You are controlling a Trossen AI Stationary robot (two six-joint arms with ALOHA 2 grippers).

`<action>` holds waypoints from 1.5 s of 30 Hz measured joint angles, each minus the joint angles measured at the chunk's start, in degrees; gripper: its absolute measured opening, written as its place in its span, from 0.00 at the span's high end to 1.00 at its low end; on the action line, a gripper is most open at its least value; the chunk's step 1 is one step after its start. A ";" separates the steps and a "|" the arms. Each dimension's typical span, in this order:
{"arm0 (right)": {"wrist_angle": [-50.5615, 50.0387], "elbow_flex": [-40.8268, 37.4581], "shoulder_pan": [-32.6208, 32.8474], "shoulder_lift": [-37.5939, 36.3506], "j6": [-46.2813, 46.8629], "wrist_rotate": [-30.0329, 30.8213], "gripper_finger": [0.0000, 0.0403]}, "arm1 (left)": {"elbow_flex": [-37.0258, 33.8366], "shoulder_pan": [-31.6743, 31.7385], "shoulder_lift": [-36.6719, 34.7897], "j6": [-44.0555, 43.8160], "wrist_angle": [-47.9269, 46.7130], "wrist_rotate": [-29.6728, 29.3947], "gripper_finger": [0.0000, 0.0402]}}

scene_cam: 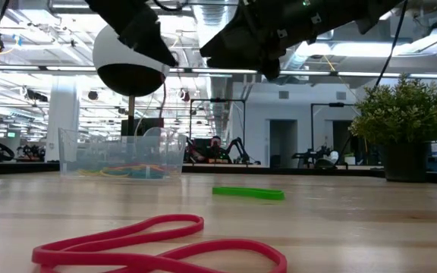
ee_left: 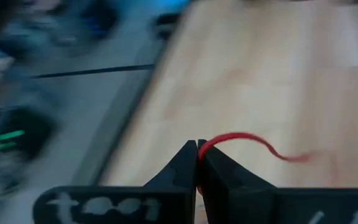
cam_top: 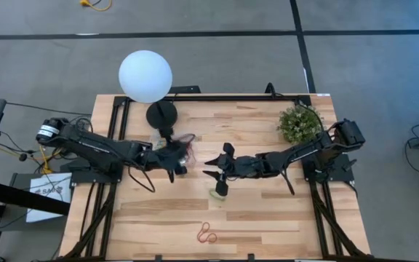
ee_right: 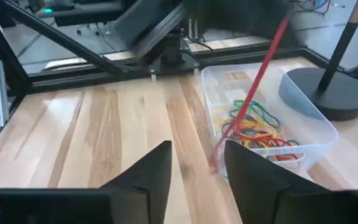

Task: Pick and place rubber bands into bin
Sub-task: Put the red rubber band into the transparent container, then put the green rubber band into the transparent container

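Observation:
My left gripper (cam_top: 176, 163) hovers at the clear bin's (cam_top: 182, 145) near side, shut on a red rubber band (ee_right: 257, 87) that hangs below it. The bin (ee_right: 303, 134) stands on the table beside the lamp's black base and holds several coloured rubber bands (ee_right: 257, 127). My right gripper (cam_top: 215, 169) is open, raised above the table's middle and touching nothing; its fingers (ee_right: 148, 171) point toward the bin. A green band (cam_top: 217, 193) lies flat on the table just under it. Another red band (cam_top: 207, 233) lies near the table's near edge. My left gripper pinches the red rubber band at its upper end (ee_left: 201, 149) between the two shut fingers. The band is lifted and hangs slack below the fingers, slanting down. Its lower end (ee_right: 217, 158) is at the bin's near wall; whether it touches the wall or table, I cannot tell.
A white globe lamp (cam_top: 145, 76) on a black round base (cam_top: 162, 114) stands behind the bin. A small potted plant (cam_top: 299, 124) stands at the table's far right. The bare wood (cam_top: 282, 218) of the table lies on the near right.

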 joint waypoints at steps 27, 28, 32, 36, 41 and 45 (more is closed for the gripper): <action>-1.24 -0.02 -0.24 0.00 0.04 -0.07 0.60 | -5.90 9.32 0.69 -17.24 -19.31 1.53 0.92; -1.25 -0.02 -0.24 0.00 0.04 -0.12 0.60 | -5.90 9.40 0.69 -17.16 -19.37 1.55 0.90; -4.05 -0.02 -0.24 0.00 0.29 -2.51 0.61 | -5.90 9.42 0.69 -17.17 -19.06 1.95 0.79; -10.85 -0.02 0.03 0.00 3.36 -12.86 0.61 | -5.90 9.42 0.69 -18.05 -19.00 1.97 0.71; -18.64 -0.02 2.08 0.00 9.92 -15.43 0.60 | -5.90 9.42 0.69 -18.33 -19.01 1.97 0.66; -21.38 -0.04 3.85 0.00 16.20 -15.45 0.60 | -5.90 9.42 0.69 -18.25 -18.41 1.97 0.65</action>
